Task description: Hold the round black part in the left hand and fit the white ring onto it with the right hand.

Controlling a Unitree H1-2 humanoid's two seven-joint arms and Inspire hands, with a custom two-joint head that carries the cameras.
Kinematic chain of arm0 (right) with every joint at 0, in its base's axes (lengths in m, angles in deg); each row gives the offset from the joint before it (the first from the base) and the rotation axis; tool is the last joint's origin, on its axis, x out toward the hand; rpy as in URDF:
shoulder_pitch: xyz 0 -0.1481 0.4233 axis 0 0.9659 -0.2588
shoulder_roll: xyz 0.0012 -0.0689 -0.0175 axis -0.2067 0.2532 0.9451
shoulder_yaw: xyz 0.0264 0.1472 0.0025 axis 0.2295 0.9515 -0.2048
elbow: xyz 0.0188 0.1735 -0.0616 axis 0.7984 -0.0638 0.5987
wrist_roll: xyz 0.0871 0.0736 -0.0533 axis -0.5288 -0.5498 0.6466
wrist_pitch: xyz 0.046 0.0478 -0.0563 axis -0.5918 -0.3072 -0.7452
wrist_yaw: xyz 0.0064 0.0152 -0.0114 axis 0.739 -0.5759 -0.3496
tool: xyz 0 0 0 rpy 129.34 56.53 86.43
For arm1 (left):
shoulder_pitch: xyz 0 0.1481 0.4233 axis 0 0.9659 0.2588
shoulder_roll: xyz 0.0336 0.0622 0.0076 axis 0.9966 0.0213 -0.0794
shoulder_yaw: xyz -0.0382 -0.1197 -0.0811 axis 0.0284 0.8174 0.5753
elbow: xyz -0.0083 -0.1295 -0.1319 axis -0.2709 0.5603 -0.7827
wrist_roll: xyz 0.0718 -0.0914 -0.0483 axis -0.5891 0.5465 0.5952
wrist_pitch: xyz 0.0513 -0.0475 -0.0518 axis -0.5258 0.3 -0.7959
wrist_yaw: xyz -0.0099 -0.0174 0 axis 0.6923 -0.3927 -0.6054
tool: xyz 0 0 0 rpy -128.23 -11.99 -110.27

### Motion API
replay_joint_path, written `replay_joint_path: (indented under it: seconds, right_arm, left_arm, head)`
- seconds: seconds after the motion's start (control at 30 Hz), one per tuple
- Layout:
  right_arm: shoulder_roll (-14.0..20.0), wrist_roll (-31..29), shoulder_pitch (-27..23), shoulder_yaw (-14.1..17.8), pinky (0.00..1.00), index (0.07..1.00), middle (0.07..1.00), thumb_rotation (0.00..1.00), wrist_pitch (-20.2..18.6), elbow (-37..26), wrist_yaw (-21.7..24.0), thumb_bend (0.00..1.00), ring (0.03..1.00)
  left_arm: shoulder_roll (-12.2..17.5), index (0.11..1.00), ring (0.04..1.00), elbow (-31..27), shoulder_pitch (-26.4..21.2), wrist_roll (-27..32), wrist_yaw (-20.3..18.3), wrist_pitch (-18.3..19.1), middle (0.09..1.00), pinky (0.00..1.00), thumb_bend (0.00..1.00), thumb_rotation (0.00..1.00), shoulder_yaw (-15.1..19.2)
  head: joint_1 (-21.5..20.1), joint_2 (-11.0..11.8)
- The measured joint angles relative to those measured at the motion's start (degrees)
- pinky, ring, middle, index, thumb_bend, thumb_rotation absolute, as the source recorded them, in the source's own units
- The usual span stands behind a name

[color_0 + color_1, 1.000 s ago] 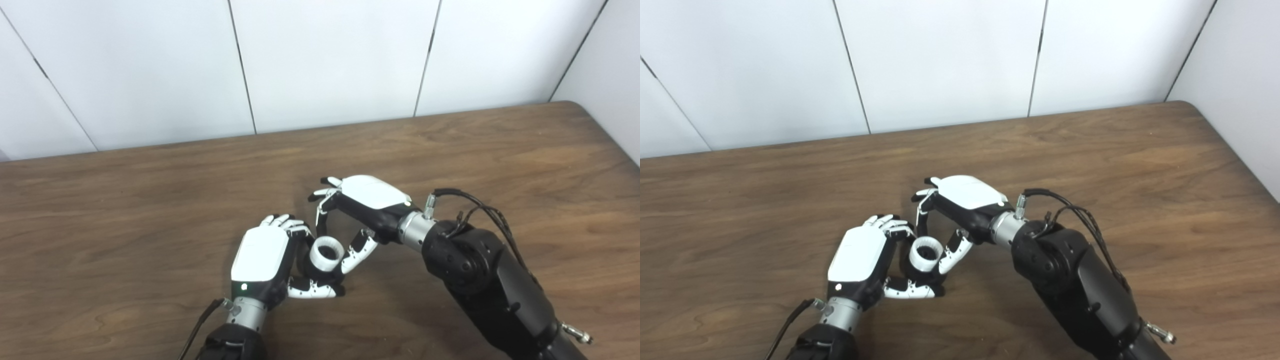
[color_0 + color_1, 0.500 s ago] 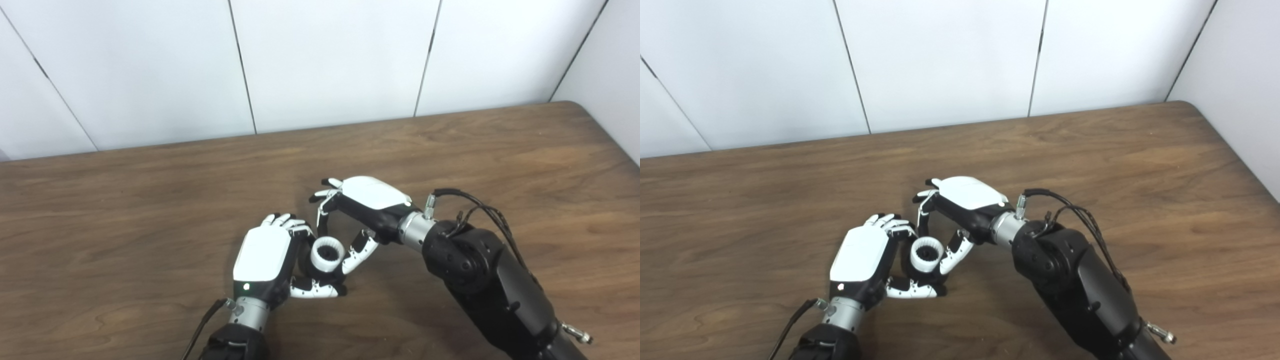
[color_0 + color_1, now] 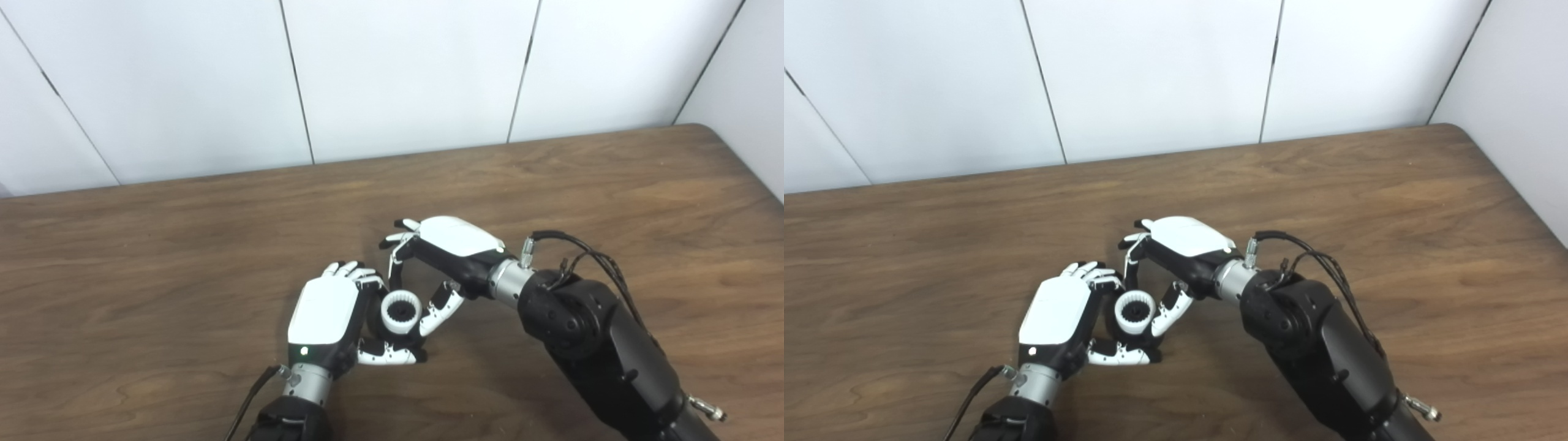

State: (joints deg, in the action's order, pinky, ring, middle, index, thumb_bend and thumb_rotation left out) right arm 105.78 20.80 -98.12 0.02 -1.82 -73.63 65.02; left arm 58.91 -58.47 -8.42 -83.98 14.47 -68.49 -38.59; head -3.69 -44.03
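My left hand lies low over the table, palm turned right, shut on the round black part. Only the part's toothed black centre and a dark edge show; the rest is hidden by the fingers. The white ring sits around that centre, its opening facing up towards the cameras. My right hand reaches in from the right. One of its fingers curves down to the ring's far side, and its thumb lies against the ring's right side, so it is shut on the white ring.
The brown wooden table runs to a white panelled wall at the back. Its rounded right corner is at the far right. My right forearm, with loose cables, crosses the lower right.
The ring's opening looked hollow before; now the toothed black centre fills it. The ring sits about as high as before in my left hand. Both hands have barely shifted.
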Motion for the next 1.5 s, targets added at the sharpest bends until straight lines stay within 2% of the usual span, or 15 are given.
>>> replay_joint_path:
  seconds: [0.3, 0.33, 0.37, 0.43, 0.5, 0.7, 1.0, 1.27, 1.5]
  right_arm:
    - [0.2, 0.0, 0.0, 0.0, 1.00, 0.492, 0.883, 0.14, -0.1, 0.5, 0.0, 0.52, 1.000]
    - [0.3, 0.0, 0.0, 0.0, 1.00, 0.556, 0.885, 0.17, -0.1, 0.6, 0.1, 0.72, 1.000]
    - [0.4, 0.0, -0.1, 0.0, 1.00, 0.600, 0.888, 0.19, -0.1, 0.6, 0.2, 0.85, 1.000]
    - [0.9, 0.0, -0.1, -0.1, 1.00, 0.635, 0.901, 0.21, -0.1, 0.6, 0.7, 0.94, 1.000]
    - [1.4, 0.1, -0.1, -0.1, 1.00, 0.659, 0.923, 0.23, -0.3, 0.5, 1.4, 0.99, 1.000]
    - [1.6, 0.7, -0.1, -0.3, 1.00, 0.709, 0.961, 0.28, -0.6, 0.4, 1.8, 1.00, 1.000]
    - [2.0, 1.6, -0.1, 0.3, 1.00, 0.714, 0.960, 0.29, -0.6, 0.1, 1.8, 1.00, 1.000]
    - [3.6, 0.5, -0.1, 2.5, 1.00, 0.723, 0.956, 0.29, -0.6, -1.0, 2.1, 1.00, 1.000]
    - [4.6, 0.5, -0.1, 4.7, 1.00, 0.740, 0.968, 0.28, -2.3, -3.0, 4.0, 1.00, 1.000]
  left_arm:
    - [0.0, 0.484, 0.873, 0.4, -0.4, 0.0, 0.0, 0.0, 0.768, 0.91, 0.52, 0.06, 0.0]
    - [0.0, 0.484, 0.871, 0.5, -0.5, 0.0, 0.0, 0.0, 0.767, 0.91, 0.52, 0.06, 0.0]
    - [-0.1, 0.484, 0.871, 0.5, -0.6, 0.0, 0.0, -0.1, 0.767, 0.91, 0.52, 0.06, 0.0]
    - [-0.1, 0.484, 0.873, 0.6, -0.6, 0.0, 0.0, -0.1, 0.767, 0.91, 0.52, 0.06, 0.0]
    - [-0.1, 0.484, 0.873, 0.6, -0.6, 0.0, 0.0, -0.1, 0.768, 0.91, 0.52, 0.06, 0.0]
    - [-0.1, 0.484, 0.871, 0.6, -0.6, 0.0, 0.1, -0.1, 0.769, 0.91, 0.52, 0.06, 0.1]
    - [-0.1, 0.485, 0.874, 0.6, -0.6, 0.0, 0.1, -0.1, 0.771, 0.91, 0.52, 0.06, 0.2]
    - [0.0, 0.484, 0.868, 0.6, -0.6, 0.1, 0.1, -0.1, 0.765, 0.91, 0.52, 0.06, 0.4]
    - [0.1, 0.484, 0.868, 0.6, -0.6, 0.2, 0.1, -0.1, 0.765, 0.91, 0.52, 0.06, 0.8]
  head:
    - [-0.2, 0.3]
    - [-0.2, 0.3]
    - [-0.2, 0.3]
    - [-0.2, 0.4]
    - [-0.2, 0.4]
    - [-0.2, 0.6]
    - [-0.2, 0.7]
    - [-0.1, 0.6]
    - [-0.1, 0.4]
